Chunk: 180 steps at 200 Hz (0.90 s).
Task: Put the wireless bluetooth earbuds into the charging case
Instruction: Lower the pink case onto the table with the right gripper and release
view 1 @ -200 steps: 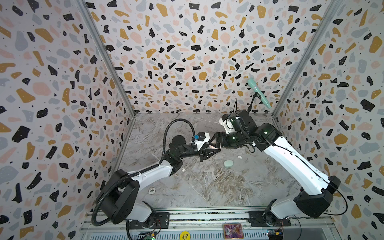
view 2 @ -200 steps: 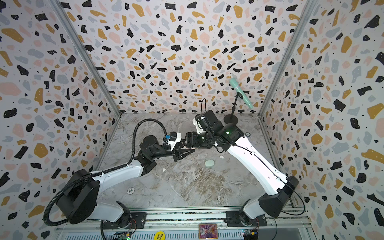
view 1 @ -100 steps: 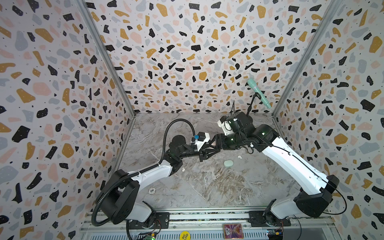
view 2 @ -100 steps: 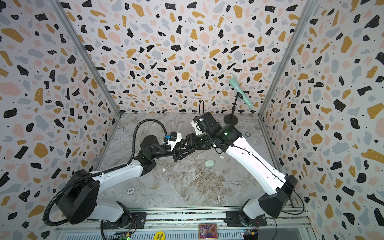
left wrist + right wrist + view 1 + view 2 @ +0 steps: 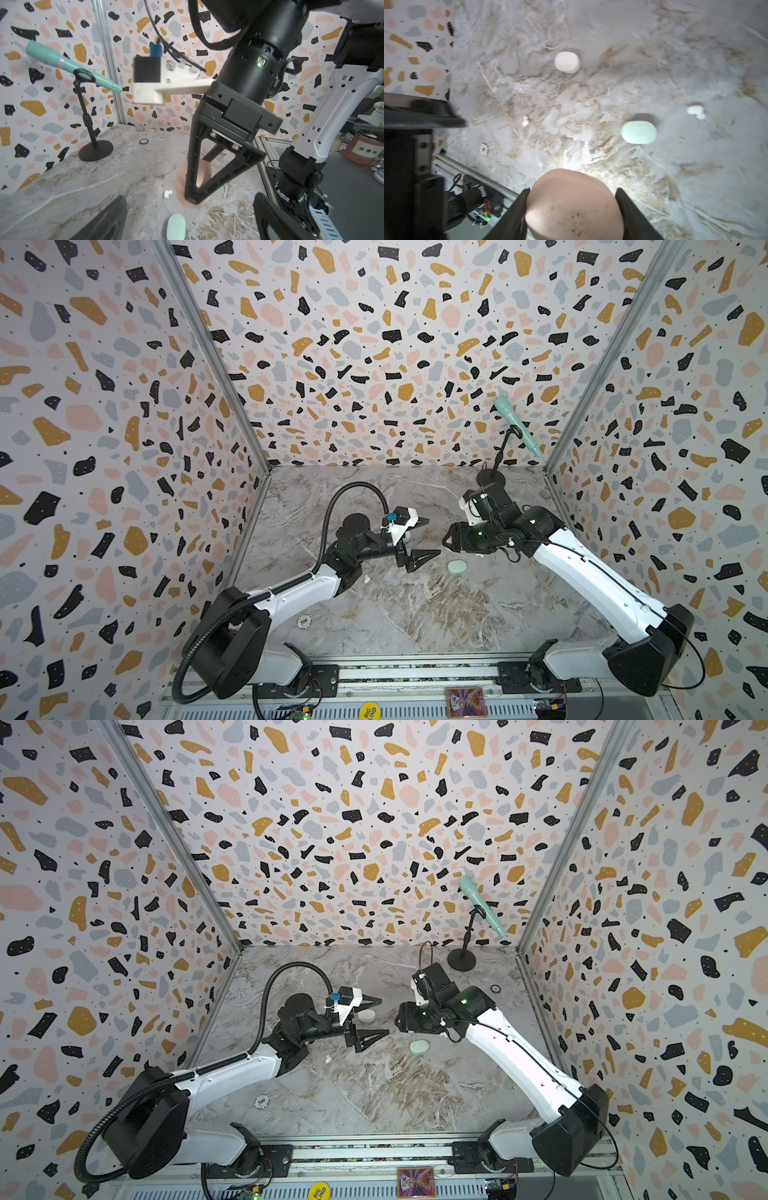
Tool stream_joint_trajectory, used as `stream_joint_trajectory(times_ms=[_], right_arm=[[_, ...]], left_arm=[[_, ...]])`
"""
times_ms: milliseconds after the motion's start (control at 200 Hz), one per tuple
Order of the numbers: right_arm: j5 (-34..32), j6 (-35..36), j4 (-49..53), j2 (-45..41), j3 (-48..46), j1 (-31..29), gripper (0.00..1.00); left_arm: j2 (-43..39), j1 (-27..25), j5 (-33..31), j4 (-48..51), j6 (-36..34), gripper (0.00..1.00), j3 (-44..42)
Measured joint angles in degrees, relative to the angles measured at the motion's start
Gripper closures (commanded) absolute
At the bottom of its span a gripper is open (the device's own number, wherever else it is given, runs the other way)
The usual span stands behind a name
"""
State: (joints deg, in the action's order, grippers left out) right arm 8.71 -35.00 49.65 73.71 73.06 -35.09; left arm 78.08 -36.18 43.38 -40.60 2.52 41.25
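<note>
- While the right fingers (image 5: 517, 212) clamp the pink case (image 5: 574, 207) from both sides, the left fingers (image 5: 419, 559) stand wide apart with nothing between them.
- In both top views the mint case (image 5: 456, 567) lies closed on the worktop (image 5: 415, 614) between the two arms, and the white case (image 5: 367, 1015) lies near the left fingers.
- One white earbud (image 5: 367, 579) lies loose beside the left arm.
- Another white earbud (image 5: 694, 110) lies near the mint case, outside any case.
</note>
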Motion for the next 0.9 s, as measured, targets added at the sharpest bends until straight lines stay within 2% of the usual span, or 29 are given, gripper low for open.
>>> stream_joint_trajectory(times_ms=[135,421,561,706,901], right_arm=[[-1.25,0.39,-2.14,-6.38,-13.55,3.08,0.49],[-1.73,-2.43,-8.41,-12.66,-35.15,2.05,0.50],[-3.41,-4.37,-11.10,-13.11,-38.47,-1.38,0.44],[-4.52,-6.01,-14.08,-12.26,-40.06,-3.74,0.26],[-5.14,-6.80,-15.82,-11.96,-42.05,-4.04,0.22]], left_arm=[[-1.97,0.00,-2.14,4.24,-1.33,0.00,-1.03],[-4.42,0.00,-6.14,9.09,-2.32,0.00,-2.62],[-4.42,0.07,-6.69,9.68,-2.34,0.00,-2.64],[-4.42,0.07,-7.10,9.73,-2.34,0.00,-2.64],[-4.44,0.11,-7.74,9.75,-2.32,0.00,-2.64]])
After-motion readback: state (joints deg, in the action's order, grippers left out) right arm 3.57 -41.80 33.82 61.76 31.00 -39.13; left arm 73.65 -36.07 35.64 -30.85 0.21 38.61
